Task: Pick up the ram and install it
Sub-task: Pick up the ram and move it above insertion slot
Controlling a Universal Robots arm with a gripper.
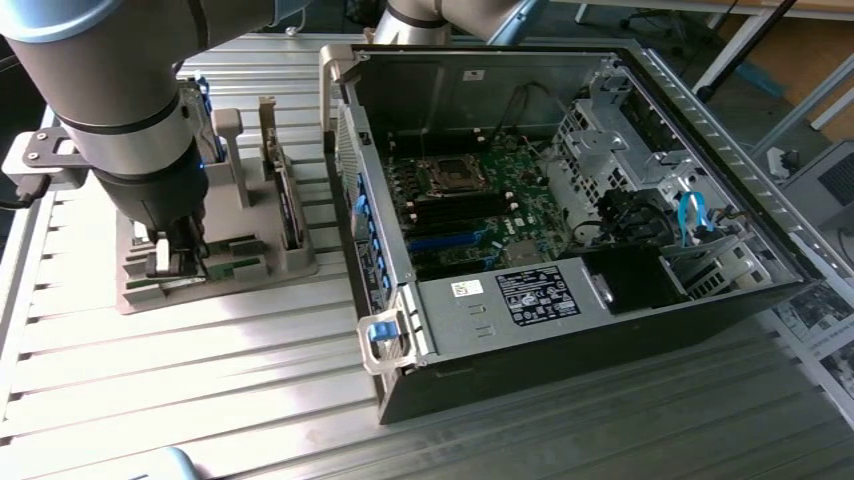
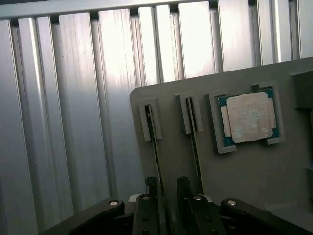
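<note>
- Claw (image 2: 167,186): the two fingers (image 2: 152,188) stand spread with a clear gap between them. Nothing is pinched.
- Ram stick (image 2: 155,147): it stands on its long edge in a narrow slot of the grey tray (image 2: 254,181), so the wrist view sees it as a thin dark line. The tray rests on the slatted metal table (image 2: 73,122), at the exterior view's left of the open computer case (image 1: 534,300).
- Position relative to the claw: the near end of the ram stick runs into the gap between the fingers, closer to one finger than the other. Contact with either finger cannot be made out.
- A second stick (image 2: 195,142) of the same kind stands in the next slot, just outside the other finger. A square processor chip (image 2: 249,117) lies flat in its own recess further along the tray.
- Handling, as a judgement: the ram stick is probably light and stiff, but thin and fragile. Its chips and contact edge would tolerate little force, and it would likely crack under twisting.
- Grip point, as a judgement: hold it across the two flat faces near the upper edge, at about mid-length so it hangs level. Keep the contact edge that sits in the slot clear.
- Risk, as a judgement: an off-centre close could tilt the ram stick against the slot wall.
</note>
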